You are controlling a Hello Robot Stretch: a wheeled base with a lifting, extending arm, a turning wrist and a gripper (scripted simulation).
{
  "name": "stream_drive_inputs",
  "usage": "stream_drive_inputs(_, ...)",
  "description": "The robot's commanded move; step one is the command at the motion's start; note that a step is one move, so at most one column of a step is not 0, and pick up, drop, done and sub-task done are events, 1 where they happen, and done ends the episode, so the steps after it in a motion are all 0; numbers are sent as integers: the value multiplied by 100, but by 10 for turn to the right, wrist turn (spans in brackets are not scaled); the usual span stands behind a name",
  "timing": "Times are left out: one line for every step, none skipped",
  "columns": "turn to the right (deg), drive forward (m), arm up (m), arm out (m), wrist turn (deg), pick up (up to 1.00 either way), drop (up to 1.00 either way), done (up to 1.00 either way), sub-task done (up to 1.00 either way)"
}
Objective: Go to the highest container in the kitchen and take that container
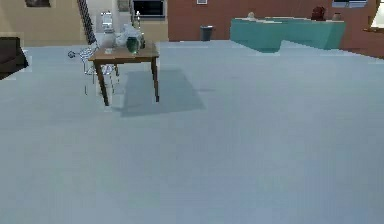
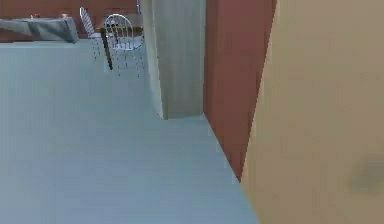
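A teal kitchen counter (image 1: 285, 32) runs along the far right, in front of a red-brown wall (image 1: 200, 15). Small things stand on top of it, among them a pale blob (image 1: 250, 16) and a dark red one (image 1: 318, 13). Nearer, at the left, a wooden table (image 1: 125, 58) carries a greenish rounded vessel (image 1: 133, 42) and some pale items. Which of these is a container I cannot tell at this distance.
A wire chair (image 1: 100, 62) stands beside the table, with a dark sofa (image 1: 10, 55) at the left edge and a dark bin (image 1: 205, 33) by the far wall. A pale pillar (image 2: 180, 55), a red-brown wall (image 2: 235, 80) and a tan wall (image 2: 320, 120) stand close by. Pale floor (image 1: 250, 140) stretches ahead.
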Motion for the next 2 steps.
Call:
stream_drive_inputs(0,100,0,0,0,0,0,0,0)
stream_drive_inputs(0,100,0,0,0,0,0,0,0)
